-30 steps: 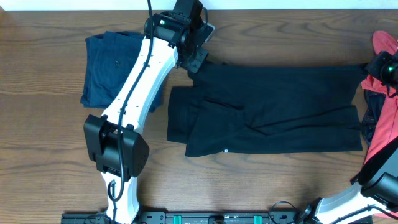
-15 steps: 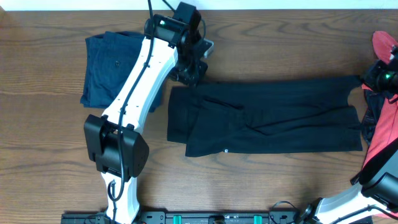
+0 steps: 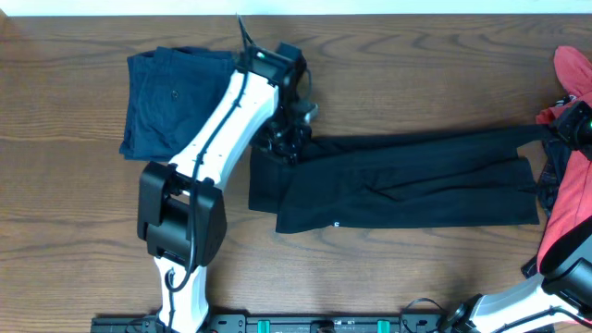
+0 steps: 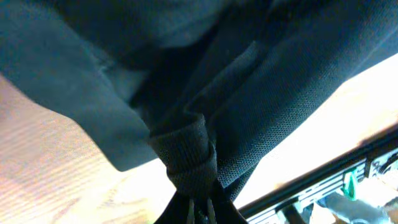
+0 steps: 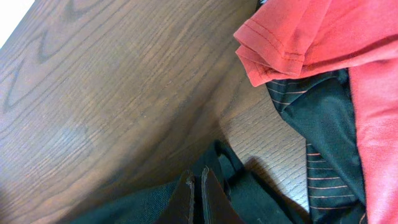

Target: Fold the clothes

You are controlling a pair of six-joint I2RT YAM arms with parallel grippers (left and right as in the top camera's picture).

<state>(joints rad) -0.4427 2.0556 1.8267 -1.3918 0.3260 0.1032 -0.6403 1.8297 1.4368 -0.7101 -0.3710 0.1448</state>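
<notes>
- From overhead, the long black garment [image 3: 407, 180] stretches across the wood-grain bench [image 3: 74, 231]. Its upper edge is drawn up at both ends, and a small white logo [image 3: 336, 223] sits near its lower hem.
- The left end effector [image 3: 282, 148] is at the garment's upper-left corner. Only the left wrist view shows it clenched on a bunched, ribbed fold of mesh-knit black cloth.
- The right end effector [image 3: 560, 129] is at the upper-right corner. Its wrist view shows the fingers pinched together on black mesh fabric.
- That view also shows a coral-red piece [image 5: 311, 37] with a stitched hem, lying over a thinly striped dark piece [image 5: 323, 124] close by.
- The folded navy trousers [image 3: 171, 97] lie flat at far left, partly hidden by the left arm.
</notes>
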